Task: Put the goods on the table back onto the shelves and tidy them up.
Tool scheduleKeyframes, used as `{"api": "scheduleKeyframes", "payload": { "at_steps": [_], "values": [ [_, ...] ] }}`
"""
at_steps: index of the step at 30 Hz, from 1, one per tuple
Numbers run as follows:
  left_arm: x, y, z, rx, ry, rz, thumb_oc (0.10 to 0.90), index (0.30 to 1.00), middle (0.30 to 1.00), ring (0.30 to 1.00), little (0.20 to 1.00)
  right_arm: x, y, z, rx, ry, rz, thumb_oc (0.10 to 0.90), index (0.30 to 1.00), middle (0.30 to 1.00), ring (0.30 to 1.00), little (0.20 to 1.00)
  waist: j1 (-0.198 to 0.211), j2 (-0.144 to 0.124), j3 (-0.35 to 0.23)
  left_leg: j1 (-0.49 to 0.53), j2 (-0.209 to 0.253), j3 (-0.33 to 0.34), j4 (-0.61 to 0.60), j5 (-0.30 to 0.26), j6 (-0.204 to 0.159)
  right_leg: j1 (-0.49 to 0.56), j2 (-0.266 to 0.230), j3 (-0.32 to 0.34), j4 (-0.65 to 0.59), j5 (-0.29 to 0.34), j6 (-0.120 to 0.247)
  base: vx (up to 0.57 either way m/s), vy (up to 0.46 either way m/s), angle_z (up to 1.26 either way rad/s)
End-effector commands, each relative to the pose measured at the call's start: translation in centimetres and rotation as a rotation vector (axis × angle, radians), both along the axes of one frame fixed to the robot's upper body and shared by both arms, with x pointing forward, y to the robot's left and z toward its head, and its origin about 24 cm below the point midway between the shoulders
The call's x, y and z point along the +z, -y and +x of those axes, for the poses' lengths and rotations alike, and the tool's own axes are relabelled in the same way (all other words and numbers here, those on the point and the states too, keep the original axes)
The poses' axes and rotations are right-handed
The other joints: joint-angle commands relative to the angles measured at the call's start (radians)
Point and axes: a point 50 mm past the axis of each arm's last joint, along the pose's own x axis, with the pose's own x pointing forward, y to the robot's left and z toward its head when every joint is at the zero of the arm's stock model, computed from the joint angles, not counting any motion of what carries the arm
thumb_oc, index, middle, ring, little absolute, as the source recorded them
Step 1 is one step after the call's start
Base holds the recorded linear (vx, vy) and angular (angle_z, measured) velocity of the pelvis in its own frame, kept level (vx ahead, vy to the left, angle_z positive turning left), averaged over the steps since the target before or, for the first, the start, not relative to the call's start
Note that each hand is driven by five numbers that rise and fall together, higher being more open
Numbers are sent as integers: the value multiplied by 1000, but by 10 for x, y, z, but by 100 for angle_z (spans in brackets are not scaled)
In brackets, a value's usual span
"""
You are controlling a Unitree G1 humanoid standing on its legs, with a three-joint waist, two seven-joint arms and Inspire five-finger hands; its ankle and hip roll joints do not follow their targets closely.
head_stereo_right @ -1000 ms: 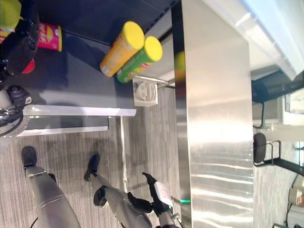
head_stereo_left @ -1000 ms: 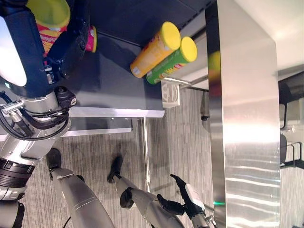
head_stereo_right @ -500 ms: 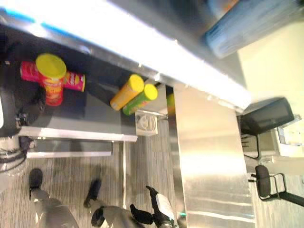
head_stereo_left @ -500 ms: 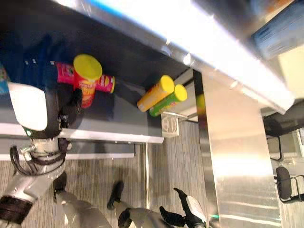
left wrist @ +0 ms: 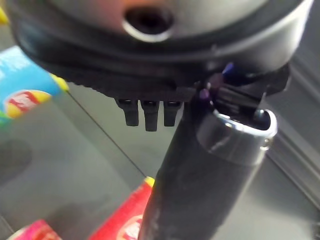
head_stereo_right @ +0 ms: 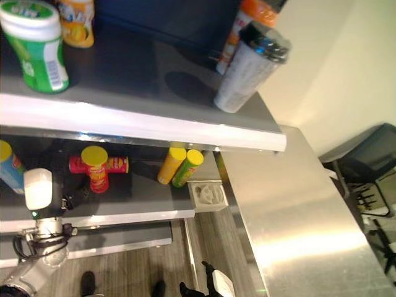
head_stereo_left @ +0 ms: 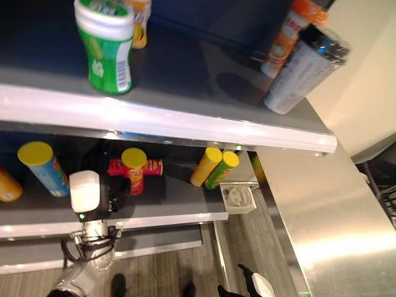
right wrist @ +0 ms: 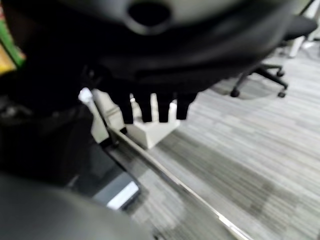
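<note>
Left hand, dark with a white cover, reaches into the lower shelf just left of the red cylindrical can with yellow lid. Its fingers look straight and released in the left wrist view, and the thumb sticks out toward the can. Can't tell if the thumb touches it. Right hand hangs low, near, by the worktop edge, with fingers relaxed and grasping nothing.

Big brushed-steel worktop runs along the right. The dark upper shelf with white front edge spans the far side, and the dark lower shelf sits under it.

On the upper shelf:
- Grey tumbler with black lid, far right.
- Orange bottle, just behind the tumbler.
- Green-and-white plastic jar, at left.

On the lower shelf:
- Blue can with yellow lid, at left.
- The red can, upright in the middle, near the front.
- Pink can, lying on its side right behind the red can.
- Orange can with yellow lid and green can with yellow lid, side by side, to the right of the red can.

Step, as a judgement: the red can looks set down on the lower shelf and let go, so this is the release end of a placing move.

The next move calls for pulling the left hand straight back toward the near side, clear of the shelf lip. The thumb must not clip the tall can, which would topple easily into the pink one. Tidying is not finished; the lying pink can likely wants standing up.
</note>
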Motion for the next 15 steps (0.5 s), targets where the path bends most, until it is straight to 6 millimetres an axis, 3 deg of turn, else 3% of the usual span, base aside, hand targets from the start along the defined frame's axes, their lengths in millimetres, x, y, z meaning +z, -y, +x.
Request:
{"api": "scheduleKeyframes", "payload": {
  "at_steps": [1, 6, 15],
  "values": [
    [18, -5, 11, 0, 111, -63, 800, 900, 900, 900, 900, 2, 16, 3, -81, 24, -61, 800, 900, 900, 900, 900, 3, -46, -29, 32, -18, 57, 4, -73, 39, -76, -28, 1, 11, 153, 60, 37, 47, -3],
    [-3, -1, 7, 82, 79, -252, 800, 900, 900, 900, 900, -1, 24, -2, -109, -11, -91, 800, 900, 900, 900, 900, -3, -22, -36, 69, -19, 67, 4, -76, 37, -46, -31, 9, 11, 138, 52, 37, 27, -7],
    [-16, 0, 3, 173, 82, -425, 800, 900, 900, 900, 900, -3, 32, -8, -137, -48, -126, 800, 900, 900, 900, 900, -9, 0, -46, 95, -18, 65, 4, -79, 32, -20, -27, 7, 14, 114, 42, 33, 13, -3]
  ]
}}
